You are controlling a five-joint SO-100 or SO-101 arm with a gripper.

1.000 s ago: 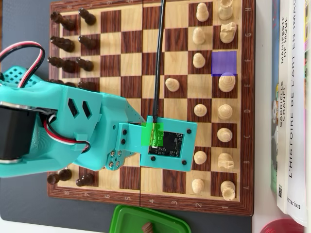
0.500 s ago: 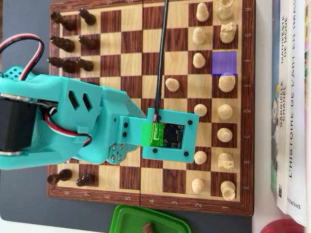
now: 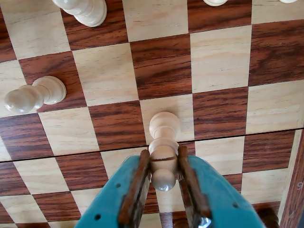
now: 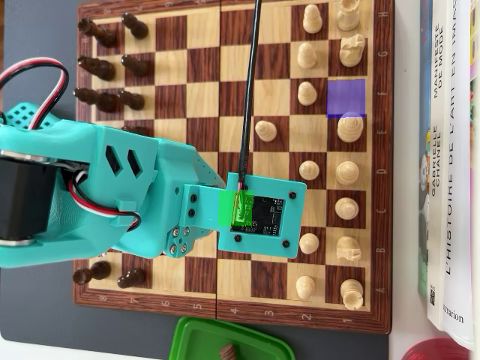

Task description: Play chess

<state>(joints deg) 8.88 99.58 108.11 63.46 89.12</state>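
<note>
A: Hand state? Bishop location?

B: The hand (image 3: 164, 164) is seen clenched on a white bishop (image 3: 164, 137) in the wrist view, both fingers (image 3: 137, 183) pressed against its neck, just under the round head. The bishop's base appears set on a light square of the chessboard (image 3: 223, 57), directly ahead of the hand; contact with the board cannot be confirmed.

A: Overhead?

B: The bishop is hidden under the camera mount (image 4: 259, 214). A purple square (image 4: 346, 97) is marked far off to the hand's side.

A: Handling?

B: Judged light, rigid, smooth wood, likely slippery. The narrow neck is judged the best hold; tipping is a risk if it is gripped lower down.
</note>
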